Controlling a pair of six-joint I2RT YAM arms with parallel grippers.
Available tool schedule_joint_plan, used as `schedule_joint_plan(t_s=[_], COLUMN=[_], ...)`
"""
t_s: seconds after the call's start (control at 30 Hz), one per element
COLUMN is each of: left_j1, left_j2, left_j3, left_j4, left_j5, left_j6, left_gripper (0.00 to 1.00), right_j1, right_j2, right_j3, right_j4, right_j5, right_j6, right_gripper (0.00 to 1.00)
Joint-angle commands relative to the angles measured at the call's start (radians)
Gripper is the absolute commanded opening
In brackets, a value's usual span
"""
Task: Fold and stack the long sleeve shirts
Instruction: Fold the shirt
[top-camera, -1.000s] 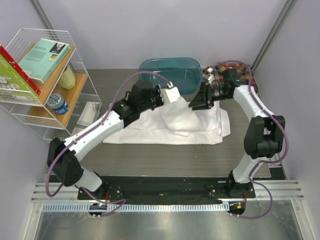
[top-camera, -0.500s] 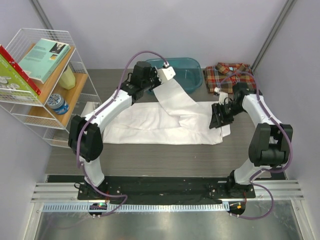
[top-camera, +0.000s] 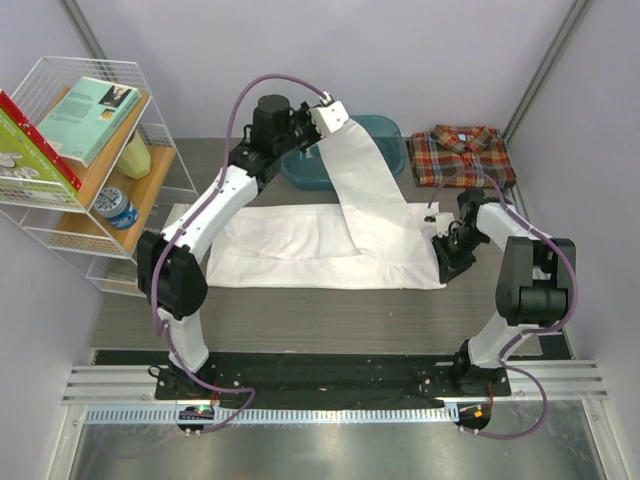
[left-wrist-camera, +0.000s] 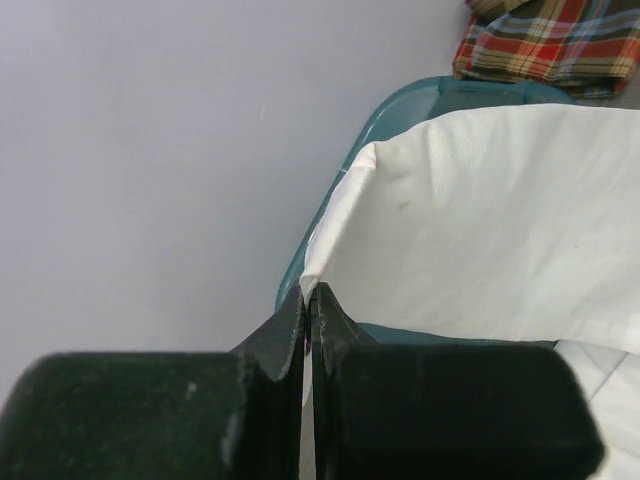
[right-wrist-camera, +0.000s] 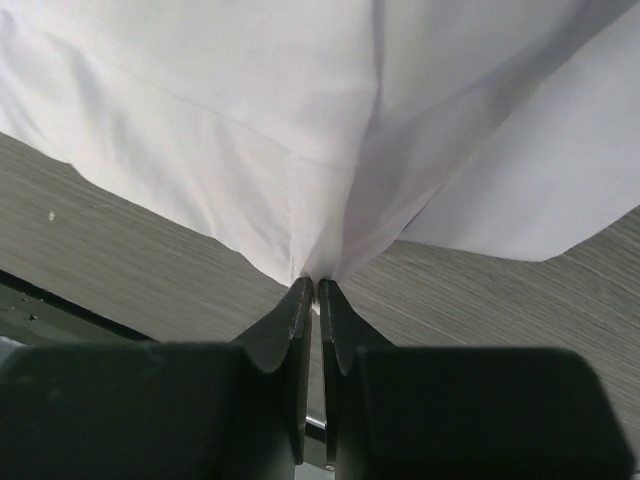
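White cloth long-sleeve shirt (top-camera: 285, 245) lies flat on the grey wood-grain table (top-camera: 300, 315), its length running left to right. One sleeve (top-camera: 365, 185) slants up from the shirt's right end to the left gripper (top-camera: 330, 112), which is clamped on the sleeve's tip above the teal plastic tub (top-camera: 392, 150). The right gripper (top-camera: 443, 257) is nearer that end and pinches the shirt's edge at table level. The sleeve probably folds leftward over the body. The red plaid collared shirt (top-camera: 462, 155) sits well apart at the far right.
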Motion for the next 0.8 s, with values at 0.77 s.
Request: schedule_joint_plan(t_s=[0.77], left_j1=[0.26], left_j2=[-0.302], left_j3=[-0.452], left_j4=[-0.81], left_j5=[0.585], left_j6=[1.003], left_gripper=[0.0], right_j1=[-0.009], right_j2=[0.064], right_j3=[-0.037], right_j4=[0.043], right_j5=[0.079], right_j6=[-0.01], right_gripper=[0.01])
